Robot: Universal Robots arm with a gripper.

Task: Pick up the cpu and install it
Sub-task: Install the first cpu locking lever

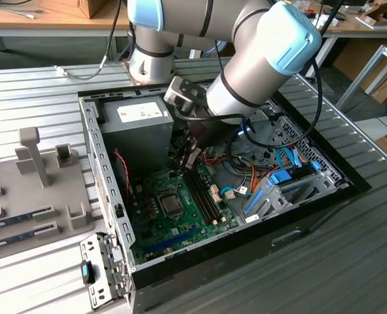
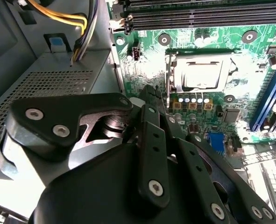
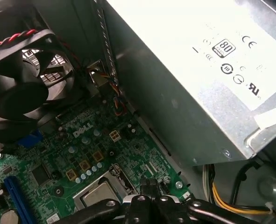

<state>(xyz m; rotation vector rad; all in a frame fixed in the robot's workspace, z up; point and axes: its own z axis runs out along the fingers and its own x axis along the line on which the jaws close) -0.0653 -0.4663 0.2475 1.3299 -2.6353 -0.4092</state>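
**CPU in the socket, gripper just above the board**

At the exterior view's left, a grey tray point(image 1: 23, 216) lies on the ribbed metal table point(image 1: 42, 85), holding upright grey holders and a few long memory sticks point(image 1: 19, 232). Next comes the open PC case point(image 1: 105, 196), lying on its side, with the grey power supply point(image 1: 137, 127) at its far end and the green motherboard point(image 1: 180, 222) on its floor. The cpu point(image 1: 171, 205) sits in the socket near the board's middle; in the second wrist view its silver-grey top point(image 2: 202, 76) lies flat inside the metal frame. The gripper point(image 1: 186, 157) hangs just over the board, between the power supply and the socket, close to the black memory slots point(image 1: 203, 193). Its fingers appear drawn together with nothing between them, though the tips are partly hidden, so I cannot tell for certain. Further right are orange and blue cables and a blue drive bay point(image 1: 281, 180).

Risks, as I judge them: the fingers are near small capacitors and the socket frame, so a sideways drift could knock a part or scrape the board. If the chip is not fully seated, a nudge might tilt it and bend the socket contacts. The arm's own cable hangs close to the case wall and could snag.

The table is slatted metal, level and firm. Beyond it stand wooden benches, cardboard boxes and metal frames, a cluttered workshop.
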